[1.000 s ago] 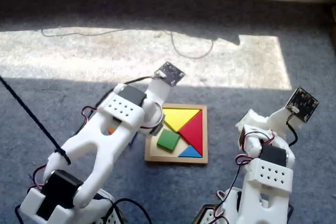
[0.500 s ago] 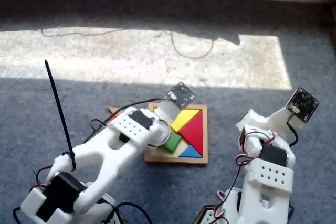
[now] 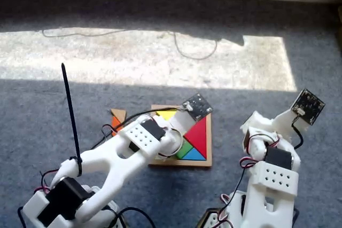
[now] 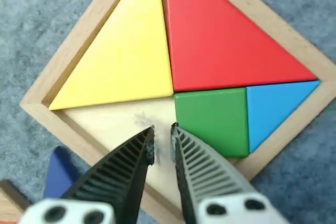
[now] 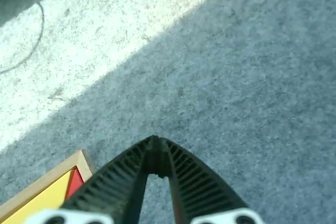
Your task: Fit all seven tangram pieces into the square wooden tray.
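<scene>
left tool [image 4: 161, 142] hovers, slightly parted, over tray [image 4: 71, 51]

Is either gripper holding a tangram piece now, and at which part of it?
Nothing is held. The left gripper, slightly open, hangs empty over the tray; the right gripper is shut, empty, above the carpet.

From above, the left arm [image 3: 133, 148] hides the left half of the tray [image 3: 209, 137], most of the yellow triangle [image 3: 166, 115] and part of the green square [image 3: 184, 150]. In the left wrist view its fingers [image 4: 123, 171] cover part of a dark blue piece [image 4: 59, 169].
</scene>
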You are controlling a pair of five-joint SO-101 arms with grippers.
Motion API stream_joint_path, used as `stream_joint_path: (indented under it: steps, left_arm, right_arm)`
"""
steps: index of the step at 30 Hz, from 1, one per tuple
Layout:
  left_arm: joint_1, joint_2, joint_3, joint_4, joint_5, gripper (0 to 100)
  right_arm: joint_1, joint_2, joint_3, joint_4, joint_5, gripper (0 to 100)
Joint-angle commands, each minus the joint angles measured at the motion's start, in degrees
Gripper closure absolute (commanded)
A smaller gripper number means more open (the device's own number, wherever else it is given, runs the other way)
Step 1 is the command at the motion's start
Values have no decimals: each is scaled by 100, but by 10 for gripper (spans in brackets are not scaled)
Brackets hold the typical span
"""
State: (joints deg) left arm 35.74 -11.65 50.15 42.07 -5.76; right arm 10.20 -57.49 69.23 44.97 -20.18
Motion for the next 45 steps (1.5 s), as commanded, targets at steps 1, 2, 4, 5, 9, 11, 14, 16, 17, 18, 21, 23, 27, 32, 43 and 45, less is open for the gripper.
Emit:
stream_joint_path:
  steps: [1, 2, 4, 5, 9, 11, 14, 16, 17, 18, 21, 23, 27, 32, 43, 45]
  left_arm:
    - [-180, -382, -435, 369, -26, 960]
    - [-286, -523, -549, 607, -26, 973]
    - [-532, -945, -778, 1152, -26, 976]
    - [-673, -1209, -884, 1424, -26, 966]
    - [-1323, -2325, -1218, 2365, -26, 851]
    - [-1771, -2791, -1314, 2796, -26, 795]
    - [-2501, -3073, -1367, 3182, -79, 791]
    - [-2967, -3002, -1323, 3288, -211, 768]
    - [-3160, -2914, -1305, 3314, -369, 750]
    - [-3319, -2782, -1253, 3314, -484, 738]
    - [-3644, -2220, -1191, 3270, -501, 714]
    - [-3697, -1771, -1209, 3270, -510, 707]
    - [-3732, -892, -1262, 2927, -492, 706]
    - [-3741, -57, -1226, 2523, -290, 709]
    - [-3749, 989, -1226, 2409, 870, 713]
    - [-3749, 1059, -1244, 2409, 905, 748]
  right_arm:
    - [57, -136, -84, -136, 35, 992]
    - [57, -136, -84, -136, 35, 992]
    - [57, -136, -84, -136, 35, 992]
    - [57, -136, -84, -136, 35, 992]
    - [48, -136, -84, -136, 35, 992]
    - [48, -136, -84, -136, 35, 992]
    - [48, -136, -84, -136, 35, 992]
    - [48, -136, -84, -136, 35, 992]
    - [40, -136, -84, -136, 35, 992]
    - [40, -136, -84, -136, 35, 992]
    - [40, -136, -66, -136, 35, 992]
    - [-40, -136, -57, -136, 35, 992]
    - [-180, -136, -57, -136, 44, 992]
    - [-180, -136, -57, -145, 53, 992]
    - [-198, -136, 338, -1112, 35, 992]
    - [-198, -136, 338, -1112, 35, 992]
